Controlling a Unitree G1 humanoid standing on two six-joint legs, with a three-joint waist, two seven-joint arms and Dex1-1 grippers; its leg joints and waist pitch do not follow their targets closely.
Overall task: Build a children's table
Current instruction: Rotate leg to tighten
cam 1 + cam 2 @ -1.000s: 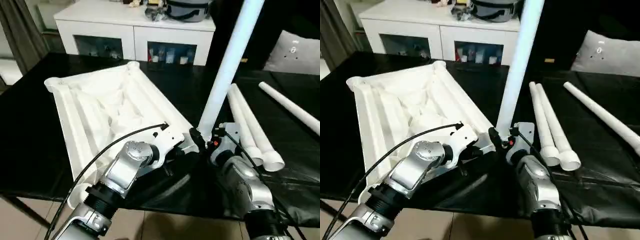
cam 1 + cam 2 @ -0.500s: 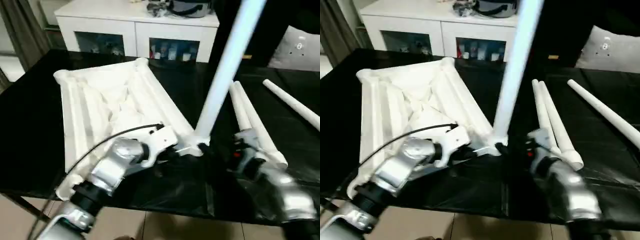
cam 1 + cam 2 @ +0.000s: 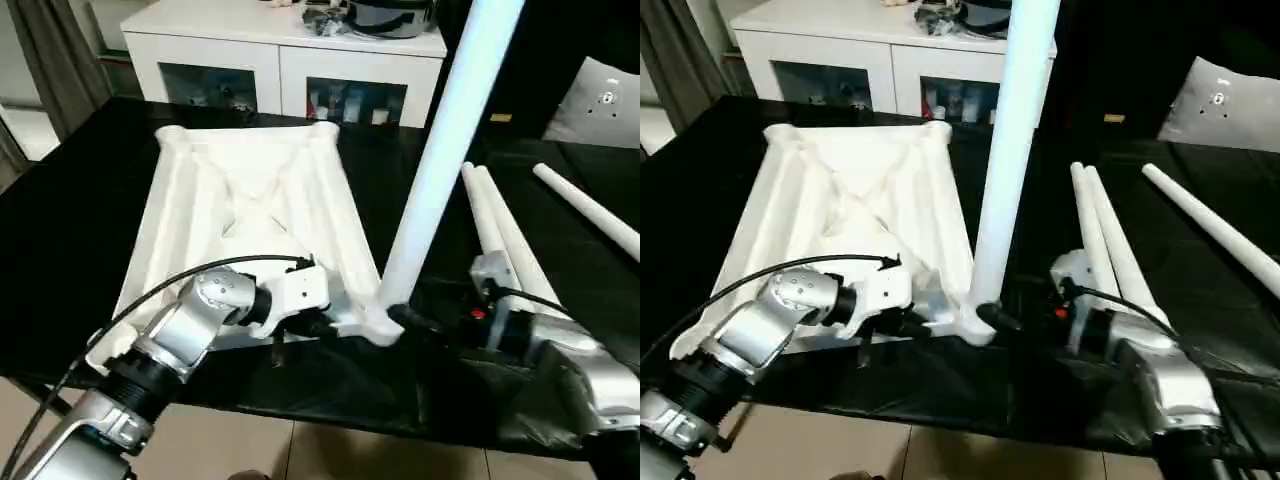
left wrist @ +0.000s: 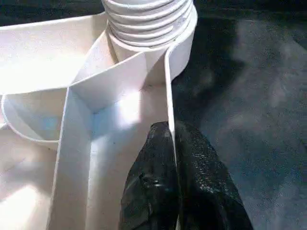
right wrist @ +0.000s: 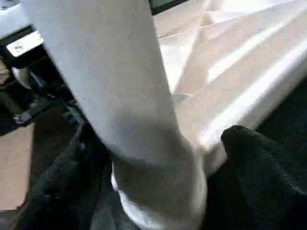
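1. Step in hand: fitting the first leg (image 3: 440, 150) into a corner socket (image 4: 148, 21) of the table top (image 3: 250, 200). The top lies ribbed side up on the black counter (image 3: 70, 210), towards its left half; the leg stands nearly upright in the socket at the top's near right corner, by the counter's front edge.
2. Left claw (image 4: 170, 158): shut on a thin rib of the table top just beside the socket, one finger each side. The left forearm reaches in from the near left, wrist bent towards the corner.
3. Right claw (image 5: 158, 158): fingers spread wide either side of the leg's base; whether they press on it cannot be told. The right forearm lies low along the front edge, pointing left.
4. Three spare legs (image 3: 510, 255) lie on the counter's right half.
5. Next move, as judged: seat the leg fully, threads still showing, while the left claw steadies the top.
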